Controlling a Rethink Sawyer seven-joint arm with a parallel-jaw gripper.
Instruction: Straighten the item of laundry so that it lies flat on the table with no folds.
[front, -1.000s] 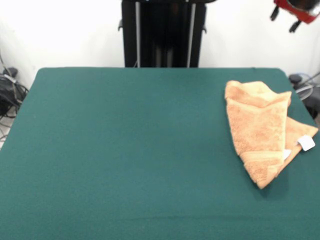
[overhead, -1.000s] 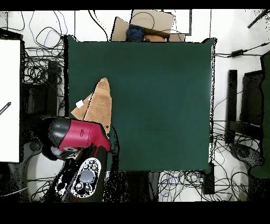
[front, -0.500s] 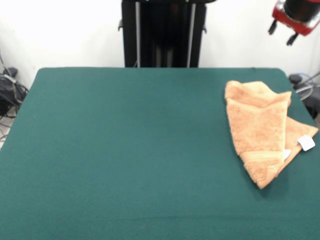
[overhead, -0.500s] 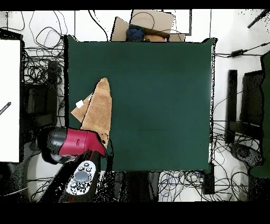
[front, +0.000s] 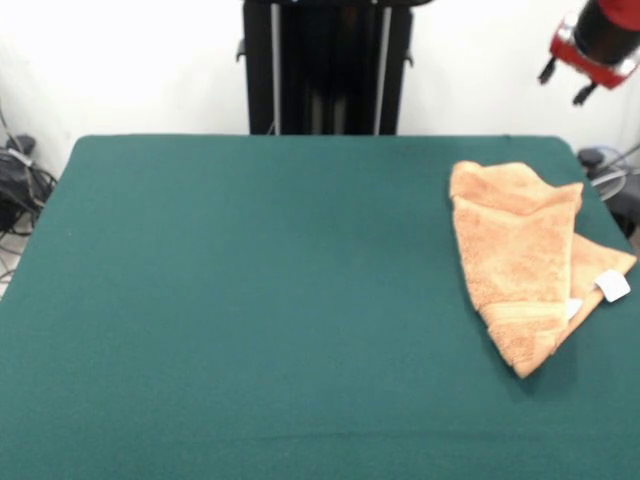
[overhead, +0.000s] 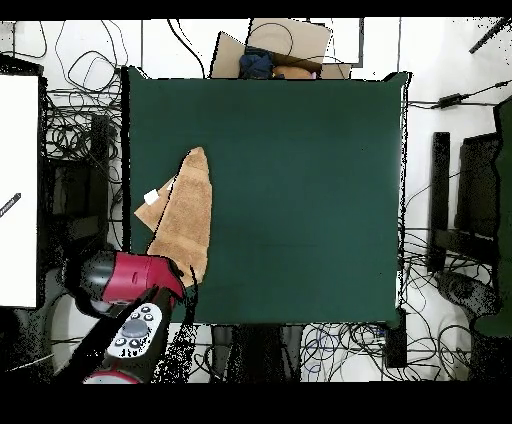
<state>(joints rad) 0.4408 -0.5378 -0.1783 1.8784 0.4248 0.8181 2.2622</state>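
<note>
The item of laundry (front: 520, 260) is an orange-tan towel lying folded over itself near the table's right edge in the front view, with a white tag (front: 612, 285) at its right corner. Seen from overhead, the towel (overhead: 185, 215) lies along the left edge of the green table (overhead: 300, 180), its tag (overhead: 151, 197) pointing left. My gripper (front: 565, 84) hangs high above and behind the towel, over the far right corner of the table (front: 250, 300). Its two black fingertips stand apart with nothing between them. The red arm (overhead: 125, 278) hides the gripper in the overhead view.
Tangled cables (overhead: 75, 130) lie on the floor all round the table. A cardboard box (overhead: 275, 50) with cloth sits past one table edge, and a white board (overhead: 18, 190) stands to the left. More cables (front: 15, 185) show at the front view's left.
The arm has drawn back towards the table corner, uncovering more of the towel's end in the overhead view. In the front view the gripper has come lower. The towel has not moved.
</note>
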